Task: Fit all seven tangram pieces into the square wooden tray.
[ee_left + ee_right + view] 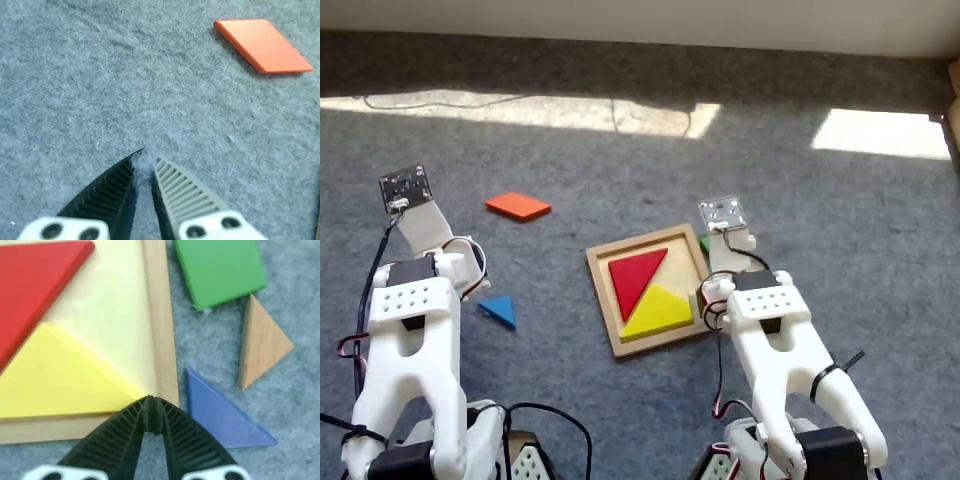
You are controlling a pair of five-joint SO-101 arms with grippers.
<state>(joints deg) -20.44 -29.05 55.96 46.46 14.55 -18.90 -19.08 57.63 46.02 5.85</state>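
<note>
The square wooden tray (600,290) lies on grey carpet and holds a red triangle (635,273) and a yellow triangle (658,311). My right gripper (150,404) is shut and empty, its tips over the tray rim (162,330) at a corner by the yellow triangle (60,375). Just outside that rim lie a green square (220,270), a plain wooden triangle (262,342) and a blue triangle (220,415). My left gripper (148,156) is shut over bare carpet, some way short of an orange parallelogram (262,44). A small blue triangle (499,311) lies beside the left arm.
The orange parallelogram (518,206) lies well to the left of the tray. The right arm (770,320) covers the pieces right of the tray. Sunlit patches and a thin cable (420,102) cross the far carpet.
</note>
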